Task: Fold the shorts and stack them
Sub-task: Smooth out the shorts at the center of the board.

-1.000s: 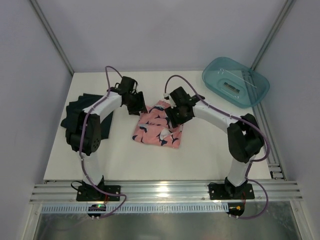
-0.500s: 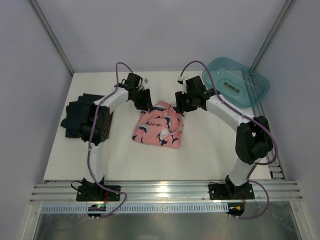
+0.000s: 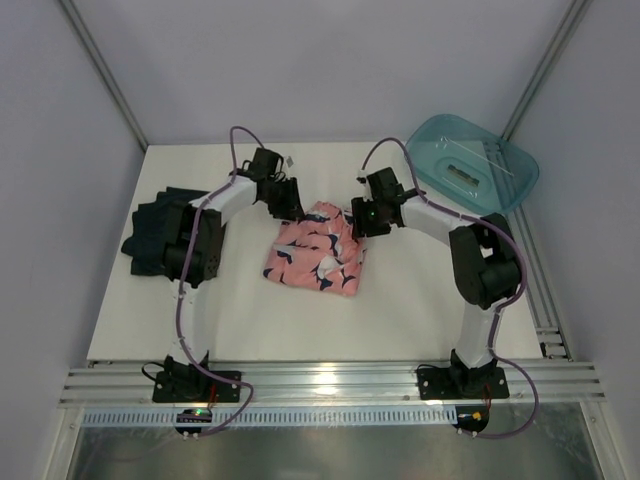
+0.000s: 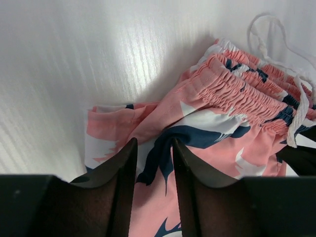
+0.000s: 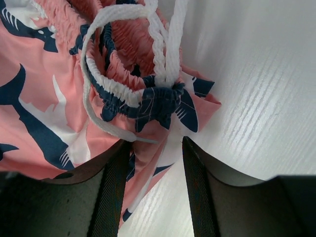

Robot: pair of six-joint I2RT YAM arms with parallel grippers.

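White table (image 3: 420, 300): salmon shorts (image 3: 315, 255) lie centre, dark shorts (image 3: 147, 228) far left. Left gripper (image 4: 153, 143) jaws stand narrow astride a fold, right gripper (image 5: 155, 141) jaws spread over the waistband corner. Risk: shallow bite, corner slips mid-fold.

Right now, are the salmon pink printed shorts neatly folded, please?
Not neatly: the salmon pink printed shorts lie bunched, elastic waistband rumpled, white drawstring looping loose.

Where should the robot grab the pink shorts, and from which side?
Probably by the gathered waistband along the far edge of the shorts, at both ends, coming down from the far side. That band is thick and bunched, so it is easy to pinch; the rest lies flatter on the table. Best skip the loose white cord.
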